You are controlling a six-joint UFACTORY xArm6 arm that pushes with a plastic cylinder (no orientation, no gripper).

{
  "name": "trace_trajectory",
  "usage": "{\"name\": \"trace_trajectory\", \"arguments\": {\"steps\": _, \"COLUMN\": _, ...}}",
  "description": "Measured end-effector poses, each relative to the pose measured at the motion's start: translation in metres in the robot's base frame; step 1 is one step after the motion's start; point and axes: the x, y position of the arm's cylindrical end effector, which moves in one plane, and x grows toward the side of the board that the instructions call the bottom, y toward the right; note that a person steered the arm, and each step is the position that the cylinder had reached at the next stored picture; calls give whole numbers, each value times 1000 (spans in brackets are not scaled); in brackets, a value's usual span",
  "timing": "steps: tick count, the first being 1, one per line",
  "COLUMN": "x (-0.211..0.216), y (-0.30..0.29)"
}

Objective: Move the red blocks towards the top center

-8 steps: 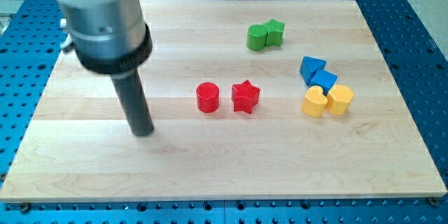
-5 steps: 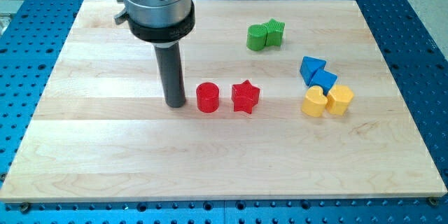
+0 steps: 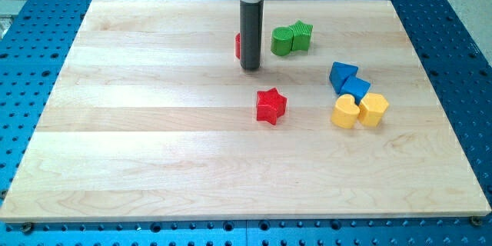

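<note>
My tip (image 3: 250, 67) stands near the view's top centre of the wooden board (image 3: 138, 146). A red cylinder block (image 3: 237, 44) is almost wholly hidden behind the rod; only a sliver shows at the rod's left edge, touching it. A red star block (image 3: 270, 106) lies below and slightly right of my tip, apart from it.
Two green blocks (image 3: 291, 38) sit together just right of the rod. A blue triangle block (image 3: 342, 74) and a blue cube (image 3: 356, 88) lie at the right, with two yellow blocks (image 3: 360, 111) just below them.
My tip swept from the board's left to the red cylinder, then up toward the top centre. The cylinder moved up with it; the star shifted hardly at all.
</note>
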Motion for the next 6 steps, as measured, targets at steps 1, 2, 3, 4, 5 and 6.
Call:
{"name": "trace_trajectory", "arguments": {"steps": 1, "x": 61, "y": -48}}
{"name": "trace_trajectory", "arguments": {"steps": 2, "x": 152, "y": -50}}
{"name": "trace_trajectory", "arguments": {"steps": 3, "x": 155, "y": 14}}
{"name": "trace_trajectory", "arguments": {"steps": 4, "x": 95, "y": 47}}
{"name": "trace_trajectory", "arguments": {"steps": 5, "x": 26, "y": 36}}
{"name": "trace_trajectory", "arguments": {"steps": 6, "x": 52, "y": 35}}
